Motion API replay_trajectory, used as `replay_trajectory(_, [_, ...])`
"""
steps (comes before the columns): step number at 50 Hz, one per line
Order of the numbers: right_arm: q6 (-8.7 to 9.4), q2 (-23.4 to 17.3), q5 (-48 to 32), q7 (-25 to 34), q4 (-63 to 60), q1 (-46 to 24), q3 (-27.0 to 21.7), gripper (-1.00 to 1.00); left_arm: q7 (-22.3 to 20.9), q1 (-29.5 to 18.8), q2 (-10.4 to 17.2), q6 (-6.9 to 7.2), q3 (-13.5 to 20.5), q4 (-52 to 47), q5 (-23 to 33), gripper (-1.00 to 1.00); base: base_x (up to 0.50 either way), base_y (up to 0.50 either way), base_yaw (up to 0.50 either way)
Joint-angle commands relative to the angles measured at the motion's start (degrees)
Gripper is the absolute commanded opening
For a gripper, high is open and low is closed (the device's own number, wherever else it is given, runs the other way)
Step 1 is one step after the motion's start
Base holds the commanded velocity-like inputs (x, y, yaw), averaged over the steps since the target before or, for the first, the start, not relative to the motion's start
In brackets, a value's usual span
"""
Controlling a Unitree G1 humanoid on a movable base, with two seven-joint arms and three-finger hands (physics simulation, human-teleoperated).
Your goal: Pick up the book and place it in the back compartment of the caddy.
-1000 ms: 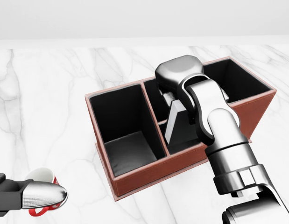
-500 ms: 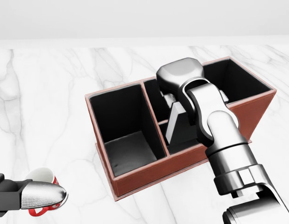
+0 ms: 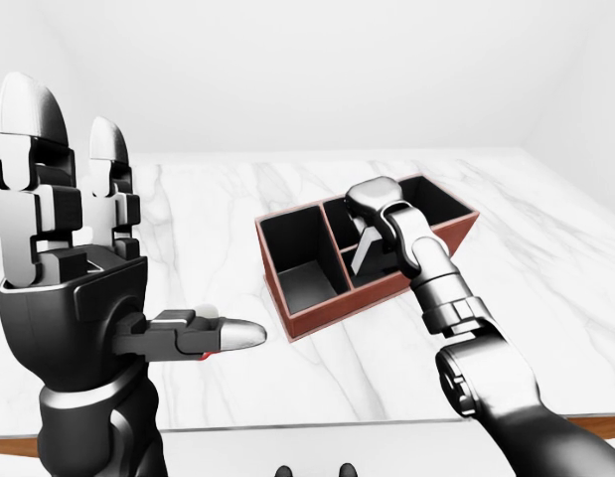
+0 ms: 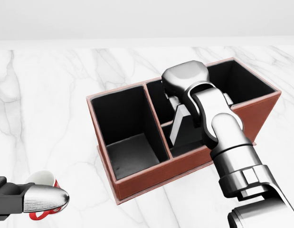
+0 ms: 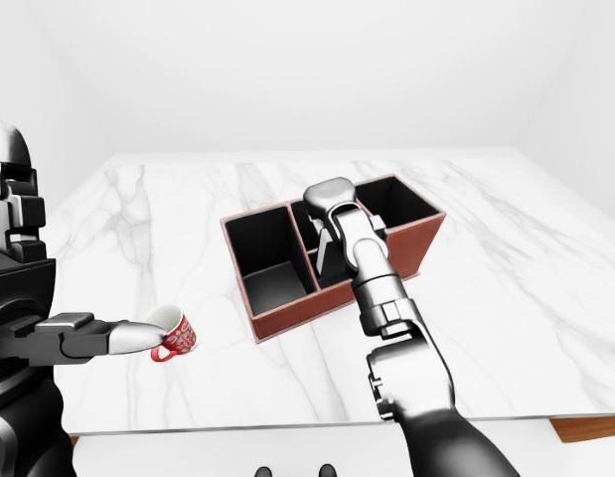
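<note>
Right hand [image 4: 184,88] sunk over the caddy [image 4: 137,183], above the narrow compartment toward the view's top. Book [image 4: 177,124] leaning tilted inside the caddy below the wrist, apparently for lowering in (which cell exactly: unclear). Fingers hidden under the palm; grip state impossible to tell. Left hand [image 3: 64,238] raised upright, fingers spread, holding nothing. Red mug [image 5: 174,336] alone on the marble table [image 4: 52,104].
</note>
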Motion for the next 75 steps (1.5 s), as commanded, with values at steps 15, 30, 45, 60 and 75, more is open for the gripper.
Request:
replay_trajectory(15, [0.00,-0.4,0.1,-6.7,5.2,-3.2,0.1,-1.00,-0.1,-0.2,0.0,0.00,0.1,-0.2,0.1,1.00,0.00,0.00,0.00])
replay_trajectory(30, [0.27,-0.6,0.2,-9.3,7.8,-2.7,0.5,-1.00,-0.1,-0.1,0.0,0.00,0.1,-0.8,0.0,1.00,0.00,0.00,0.00])
replay_trajectory(45, [0.28,-1.0,0.6,-12.1,13.0,-4.3,0.8,-1.00,0.0,-0.2,0.0,0.00,-0.2,-0.7,0.2,1.00,0.00,0.00,0.00])
replay_trajectory(60, [0.41,0.0,1.3,-16.1,17.3,-5.8,1.5,-1.00,0.1,-0.4,0.0,0.00,-0.2,-1.2,0.0,1.00,0.00,0.00,0.00])
replay_trajectory(75, [0.54,0.2,2.0,-20.0,21.0,-5.9,2.1,-1.00,0.0,-0.2,0.0,0.00,-0.1,-0.8,0.1,1.00,0.00,0.00,0.00])
